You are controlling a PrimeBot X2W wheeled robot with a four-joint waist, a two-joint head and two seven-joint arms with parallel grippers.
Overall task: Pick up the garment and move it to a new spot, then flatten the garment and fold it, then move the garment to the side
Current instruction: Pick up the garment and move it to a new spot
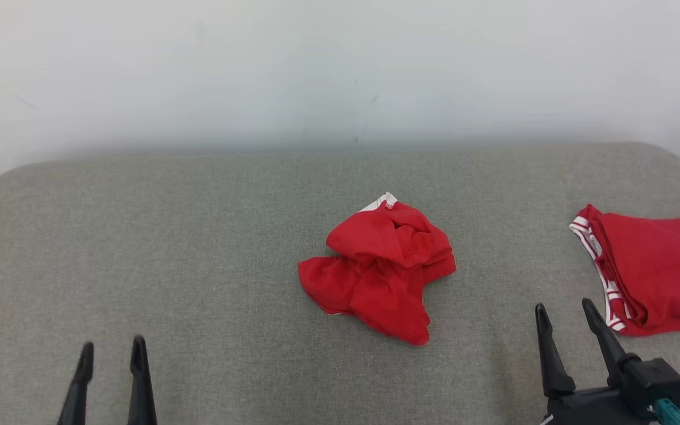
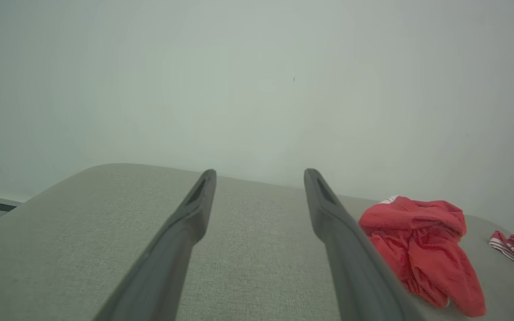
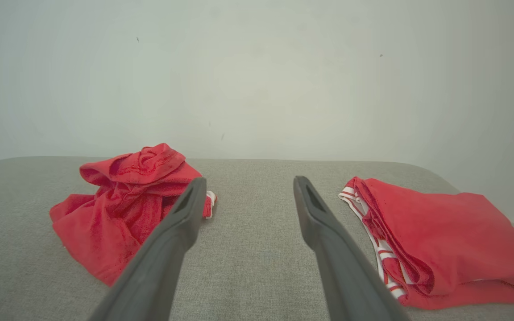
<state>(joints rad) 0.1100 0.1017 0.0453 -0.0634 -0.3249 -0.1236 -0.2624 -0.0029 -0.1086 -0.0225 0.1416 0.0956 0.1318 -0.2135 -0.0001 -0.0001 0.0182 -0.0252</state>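
A crumpled red garment [image 1: 382, 268] with a bit of white trim lies bunched in the middle of the grey padded surface [image 1: 198, 248]. It also shows in the left wrist view as the garment [image 2: 422, 245] to the right of the fingers, and in the right wrist view as the garment [image 3: 123, 205] to the left, partly behind one finger. My left gripper [image 1: 111, 353] is open at the lower left, well away from it. Open too, my right gripper [image 1: 565, 314] hovers at the lower right, between the crumpled garment and a second red piece. Neither holds anything.
A second red garment [image 1: 653, 271] with a red-and-white striped band lies folded flat at the right edge of the surface; it appears as the folded piece [image 3: 426, 240] in the right wrist view. A pale wall [image 1: 340, 71] rises behind the surface's rounded far edge.
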